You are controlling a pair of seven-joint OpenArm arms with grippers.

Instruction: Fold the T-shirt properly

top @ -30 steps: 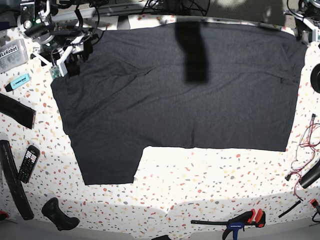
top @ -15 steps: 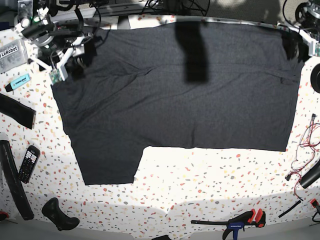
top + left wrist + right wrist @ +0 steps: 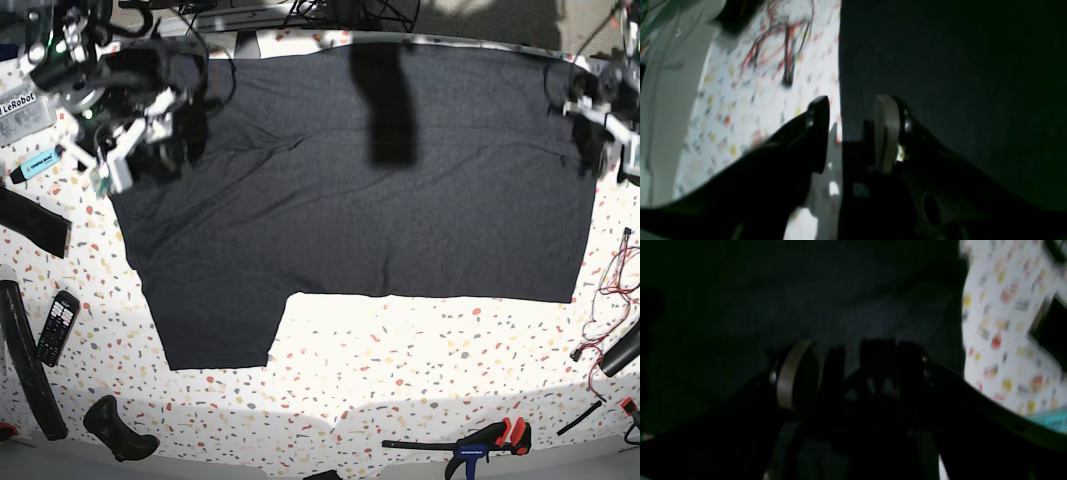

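The T-shirt (image 3: 350, 190) is spread flat on the speckled table (image 3: 430, 370), its side edge straddled by the parted left gripper (image 3: 851, 133), while the right gripper (image 3: 853, 373) is seen parted over the cloth.

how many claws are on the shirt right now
2. The right claw is over the T-shirt at its upper corner on the base view's left. The left claw sits at the shirt's edge on the view's right, straddling the hem. Actual contact is unclear.
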